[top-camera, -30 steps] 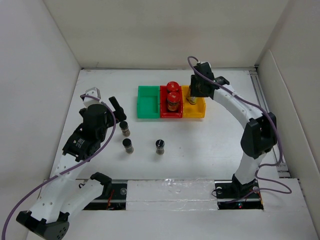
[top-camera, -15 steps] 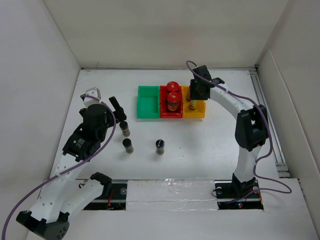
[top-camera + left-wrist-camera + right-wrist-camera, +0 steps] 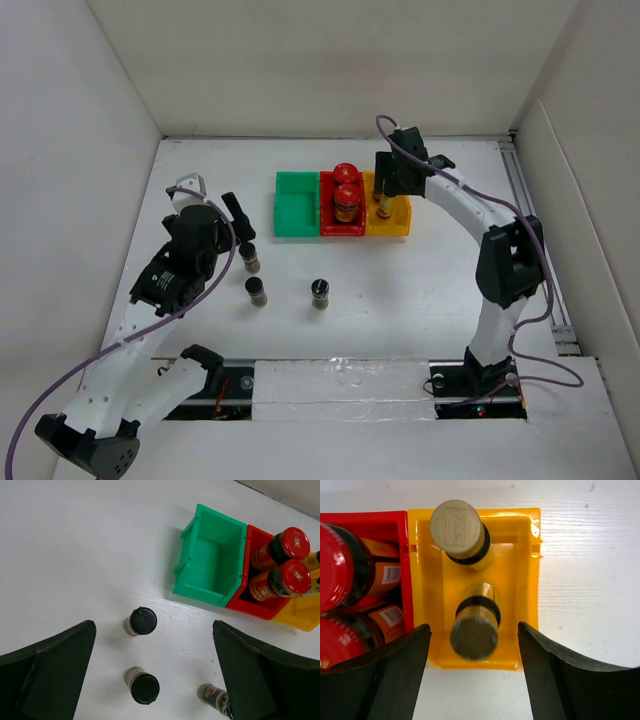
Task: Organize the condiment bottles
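- The right pincer (image 3: 472,627) is released: its jaws are spread wide and hang over the front end of the yellow bin (image 3: 525,580).
- The near slim bottle (image 3: 475,630) stands in the front half of the yellow bin. In the right wrist view it sits between the two fingers, with a clear gap on each side and nothing touching it.
- The far slim bottle (image 3: 462,530) stands behind it in the same bin, beyond the fingertips.
- The two red-capped jars (image 3: 346,172) (image 3: 347,197) stand one behind the other in the red bin (image 3: 340,230), which touches the yellow bin on its left side.
- The green bin (image 3: 295,205) adjoins the red bin on the far side from the yellow one.
- The left pincer (image 3: 154,630) is released, with its jaws spread above the counter (image 3: 400,290).
- The three black-capped bottles (image 3: 143,621) (image 3: 145,687) (image 3: 212,696) stand on the counter in front of the bins. In the left wrist view they appear below and between the spread fingers, none touched.
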`<state>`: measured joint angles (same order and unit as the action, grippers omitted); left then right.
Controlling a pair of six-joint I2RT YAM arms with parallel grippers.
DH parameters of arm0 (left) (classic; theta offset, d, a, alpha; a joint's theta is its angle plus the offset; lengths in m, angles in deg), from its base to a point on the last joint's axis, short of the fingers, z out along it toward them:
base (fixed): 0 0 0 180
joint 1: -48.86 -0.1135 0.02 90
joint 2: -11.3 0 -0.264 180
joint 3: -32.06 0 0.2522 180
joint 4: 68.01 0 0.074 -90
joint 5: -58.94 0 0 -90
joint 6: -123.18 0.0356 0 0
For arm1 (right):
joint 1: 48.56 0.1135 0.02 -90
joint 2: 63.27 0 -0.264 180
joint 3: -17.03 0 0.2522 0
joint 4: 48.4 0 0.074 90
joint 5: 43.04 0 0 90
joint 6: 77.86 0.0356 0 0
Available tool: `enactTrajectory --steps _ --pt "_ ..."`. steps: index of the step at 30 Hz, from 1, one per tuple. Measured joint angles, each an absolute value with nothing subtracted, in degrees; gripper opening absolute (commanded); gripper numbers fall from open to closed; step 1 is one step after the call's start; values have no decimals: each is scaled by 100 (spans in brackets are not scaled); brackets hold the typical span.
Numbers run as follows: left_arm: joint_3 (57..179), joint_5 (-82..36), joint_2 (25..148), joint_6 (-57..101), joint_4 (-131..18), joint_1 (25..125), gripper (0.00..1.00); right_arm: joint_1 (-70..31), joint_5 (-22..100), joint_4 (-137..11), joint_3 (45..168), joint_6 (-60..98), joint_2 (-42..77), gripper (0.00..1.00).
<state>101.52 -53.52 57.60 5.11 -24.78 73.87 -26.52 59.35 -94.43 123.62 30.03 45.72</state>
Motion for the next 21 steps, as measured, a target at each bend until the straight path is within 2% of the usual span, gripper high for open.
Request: enactTrajectory --steps 2,3,10,17,21 --pt "10152 -5360 5802 511 -2476 7387 99 -2636 5954 -9430 12205 3012 4290 78" --pt "10152 -5367 5833 508 -2476 7387 99 -2623 5981 -9430 12083 3016 4087 82" --pt "10178 -5662 6556 373 -2325 7387 99 -2007 6217 -9340 11431 3056 2546 83" --pt "10388 -5846 7728 132 -2008 7328 99 -829 6571 -9388 11123 3078 2216 82" --pt "10395 -5535 8101 170 -2025 6976 99 -571 6608 -9456 10867 3075 2216 82"
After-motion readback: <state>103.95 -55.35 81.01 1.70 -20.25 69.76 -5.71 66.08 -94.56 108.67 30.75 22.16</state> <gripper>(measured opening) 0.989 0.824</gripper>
